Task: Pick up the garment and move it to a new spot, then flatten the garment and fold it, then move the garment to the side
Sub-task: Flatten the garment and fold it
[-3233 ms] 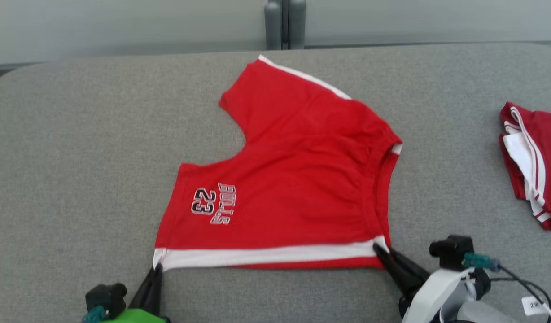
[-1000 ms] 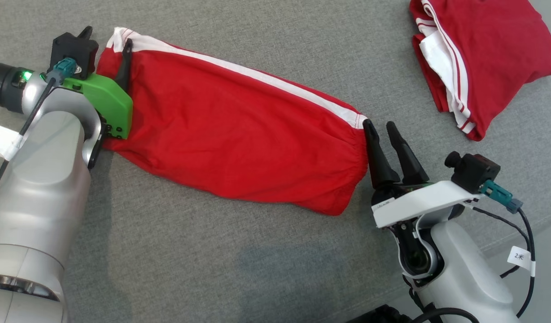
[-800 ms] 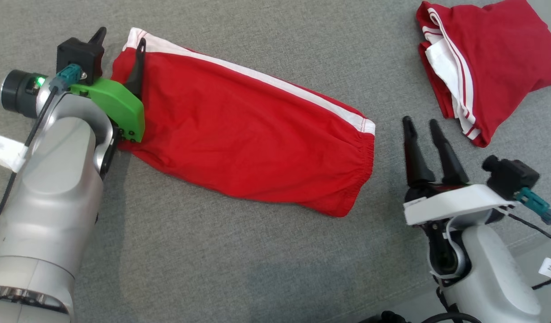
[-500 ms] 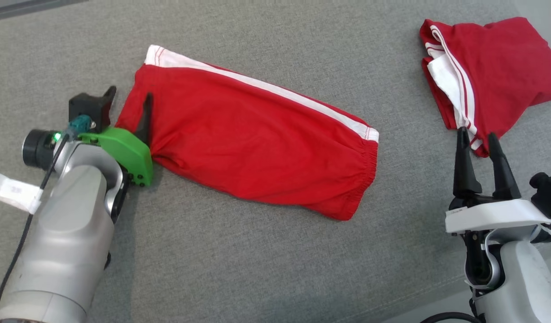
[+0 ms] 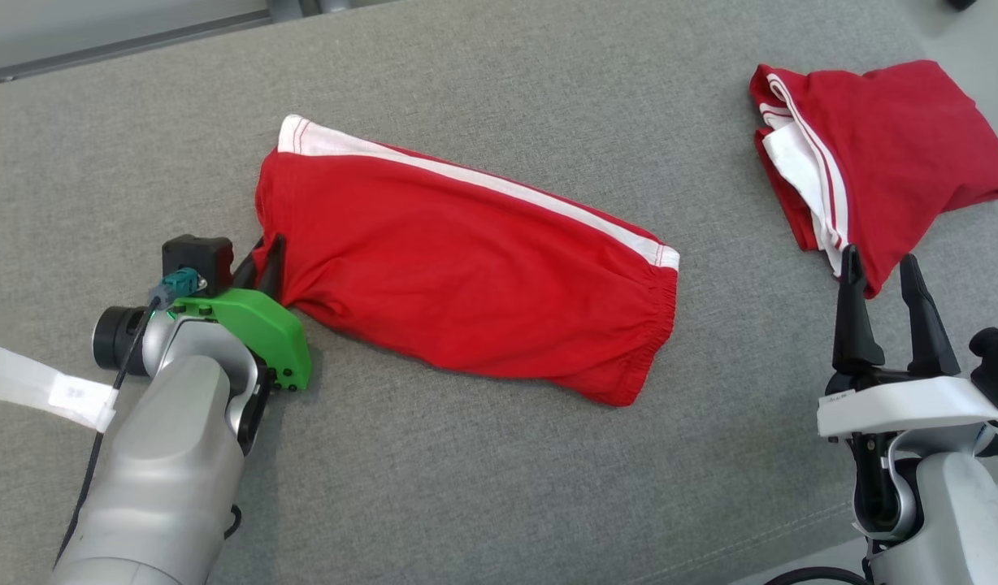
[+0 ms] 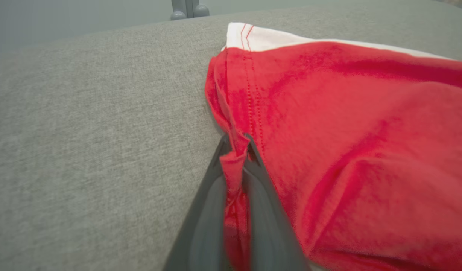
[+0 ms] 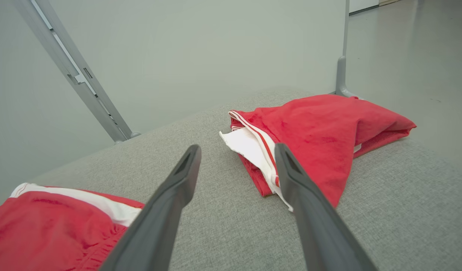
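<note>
Worktop: grey woven fabric worktop (image 5: 499, 487), with a pale wall panel (image 7: 178, 56) behind its far edge.
Garment: red garment with a white stripe (image 5: 475, 268), folded into one long band. I see it across the middle of the worktop, slanting from far left to near right, with the stripe along its far edge and a gathered elastic hem at its right end.
Left pincer: the left gripper (image 5: 265, 253) has its fingers clamped together on the garment's near-left corner. My wrist camera shows red hem bunched between them.
Right pincer: the right gripper (image 5: 879, 258) has its fingers spread apart, holding nothing, well clear of the garment.
Other cloth: folded red-and-white cloth pile (image 5: 881, 154) toward the worktop's far right corner, just beyond the right fingertips. I cannot tell if they touch.
</note>
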Controlling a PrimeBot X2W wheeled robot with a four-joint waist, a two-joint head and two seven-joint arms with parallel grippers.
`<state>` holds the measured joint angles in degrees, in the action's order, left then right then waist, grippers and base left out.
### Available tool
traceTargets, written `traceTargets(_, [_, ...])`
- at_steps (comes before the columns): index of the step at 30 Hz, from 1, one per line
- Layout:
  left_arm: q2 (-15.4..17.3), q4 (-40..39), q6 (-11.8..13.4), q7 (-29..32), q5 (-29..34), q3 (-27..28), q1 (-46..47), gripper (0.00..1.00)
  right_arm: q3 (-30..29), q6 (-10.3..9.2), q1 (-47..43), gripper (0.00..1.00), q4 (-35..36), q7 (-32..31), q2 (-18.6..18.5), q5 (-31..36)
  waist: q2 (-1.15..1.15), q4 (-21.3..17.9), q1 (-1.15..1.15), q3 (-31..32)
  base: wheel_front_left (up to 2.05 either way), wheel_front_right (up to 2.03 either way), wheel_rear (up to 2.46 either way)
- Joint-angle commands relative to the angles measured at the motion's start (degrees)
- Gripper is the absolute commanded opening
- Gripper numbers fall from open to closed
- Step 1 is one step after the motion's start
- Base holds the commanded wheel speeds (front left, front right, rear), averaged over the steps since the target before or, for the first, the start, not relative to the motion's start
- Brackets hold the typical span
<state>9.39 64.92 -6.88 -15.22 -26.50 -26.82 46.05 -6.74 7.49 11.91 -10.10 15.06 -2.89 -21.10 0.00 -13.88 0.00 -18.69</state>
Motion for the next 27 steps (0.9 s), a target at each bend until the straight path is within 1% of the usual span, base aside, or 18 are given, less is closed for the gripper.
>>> traceTargets(1, [0.3, 0.4, -0.1, 0.3, -0.5, 0.0, -2.4, 0.00, -0.3, -0.02, -0.8, 1.00, -0.1, 0.1, -0.1, -0.4, 0.00, 0.8, 0.00, 1.4, 0.00, 0.00, 0.00])
traceTargets(6, [-0.1, -2.5, 0.8, 0.2, -1.6, 2.1, -5.8, 0.00, -0.3, -0.02, -2.8, 1.00, -1.2, 0.1, -0.1, -0.5, 0.00, 3.3, 0.00, 5.4, 0.00, 0.00, 0.00])
traceTargets(11, [-0.5, -6.7, 2.9, 0.1, -1.4, 4.2, -10.9, 0.00, 0.5, -0.02, -4.8, 1.00, -2.9, 0.1, -0.1, 0.0, 0.00, 7.2, 0.00, 9.1, 0.00, 0.00, 0.00])
traceTargets(16, [-1.7, -10.3, 5.3, 0.1, -1.1, 6.1, -16.2, 0.00, 1.5, -0.02, -5.8, 1.00, -4.3, 0.1, -0.1, 0.8, 0.00, 11.0, 0.00, 10.6, 0.00, 0.00, 0.00])
traceTargets(22, [-2.7, -13.1, 6.4, 0.1, -0.5, 7.9, -21.3, 0.00, 2.3, -0.02, -5.7, 1.00, -5.6, 0.1, -0.1, 1.3, 0.00, 13.8, 0.00, 11.3, 0.00, 0.00, 0.00])
traceTargets(23, [-2.7, -13.8, 6.6, 0.1, -0.1, 8.2, -21.9, 0.47, 2.3, -0.02, -5.7, 1.00, -5.8, 0.1, -0.1, 1.5, 0.00, 14.0, 0.00, 11.4, 0.00, 0.00, 0.00])
traceTargets(24, [-2.6, -14.5, 6.7, 0.1, 0.1, 8.8, -22.4, 1.00, 2.4, -0.02, -5.6, 1.00, -5.9, 0.1, -0.1, 1.6, 0.00, 14.2, 0.00, 11.6, 0.00, 0.00, 0.00])
traceTargets(27, [-2.3, -17.8, 7.4, 0.1, 1.3, 10.5, -24.6, 1.00, 2.6, -0.02, -5.5, 1.00, -6.1, 0.1, -0.1, 2.0, 0.00, 14.4, 0.00, 12.1, 0.00, 0.00, 0.00])
